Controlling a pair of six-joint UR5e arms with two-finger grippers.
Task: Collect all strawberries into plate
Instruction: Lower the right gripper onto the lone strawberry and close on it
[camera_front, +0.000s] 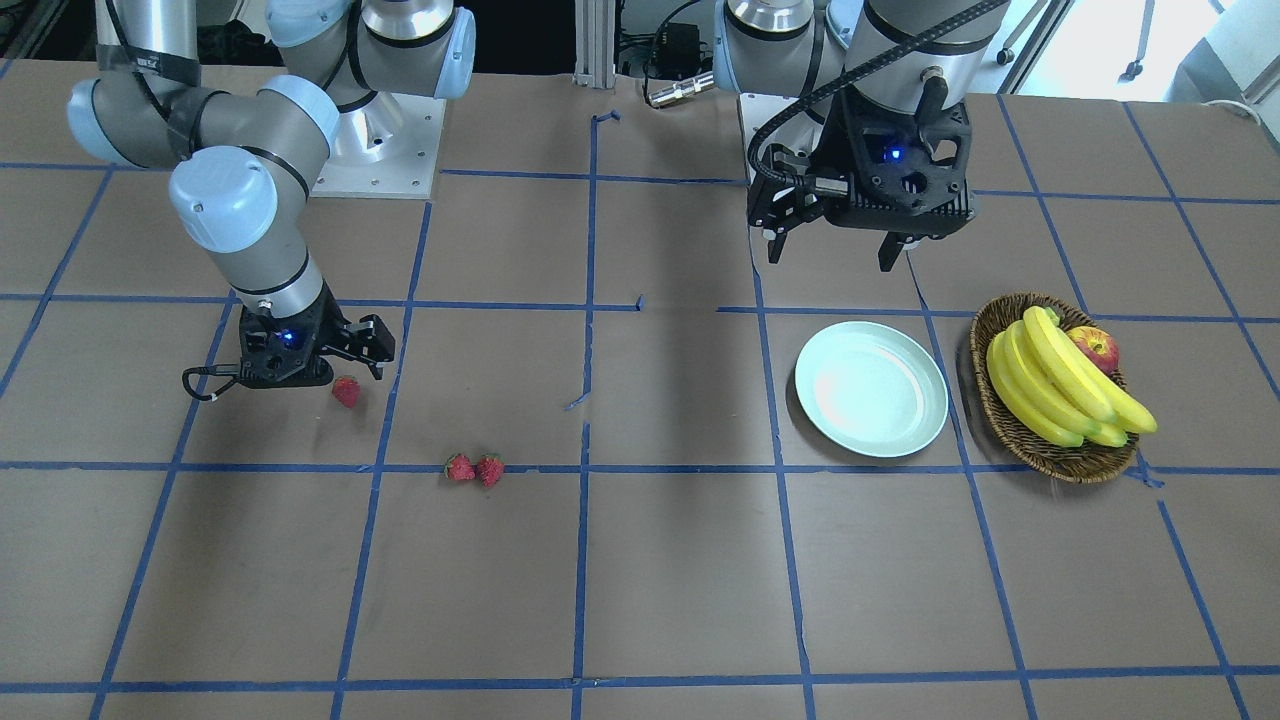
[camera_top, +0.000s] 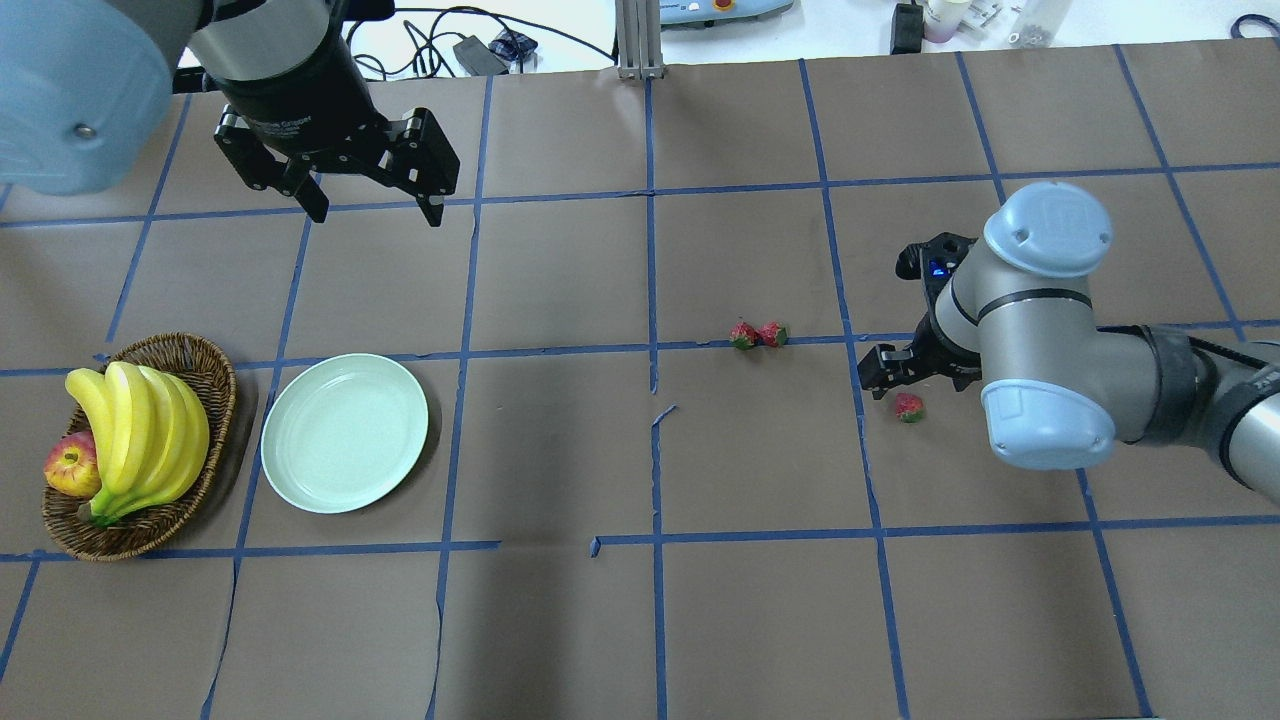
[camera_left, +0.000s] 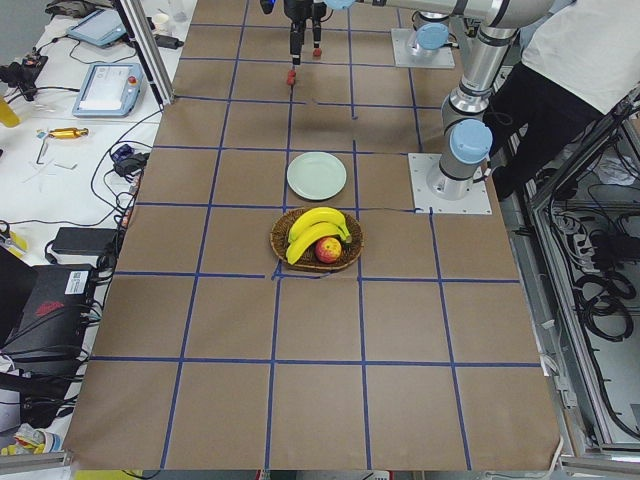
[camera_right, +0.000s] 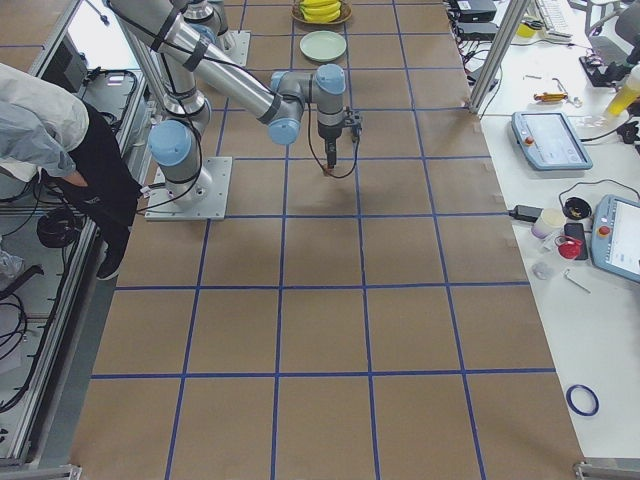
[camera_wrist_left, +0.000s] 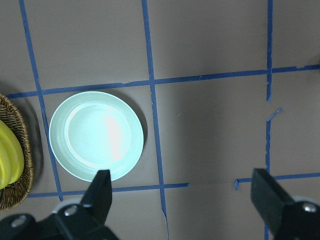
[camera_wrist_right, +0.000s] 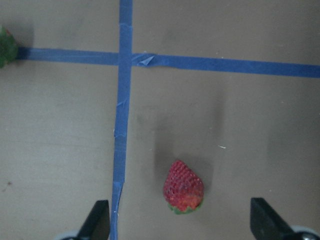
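Observation:
One strawberry (camera_front: 346, 391) lies alone on the brown table; the right wrist view shows it (camera_wrist_right: 183, 186) centred between the two spread fingers. My right gripper (camera_front: 335, 368) is open, low over this strawberry and not holding it. Two more strawberries (camera_front: 460, 467) (camera_front: 489, 469) lie side by side on a blue tape line nearer the table's middle, and also show in the overhead view (camera_top: 743, 335) (camera_top: 773, 333). The pale mint plate (camera_front: 871, 388) is empty. My left gripper (camera_top: 378, 216) is open and empty, raised beyond the plate (camera_wrist_left: 96, 135).
A brown wicker basket (camera_top: 215, 362) with a bunch of bananas (camera_top: 140, 425) and an apple (camera_top: 70, 466) stands right beside the plate. Blue tape lines grid the table. A person stands by the robot's base in the side views.

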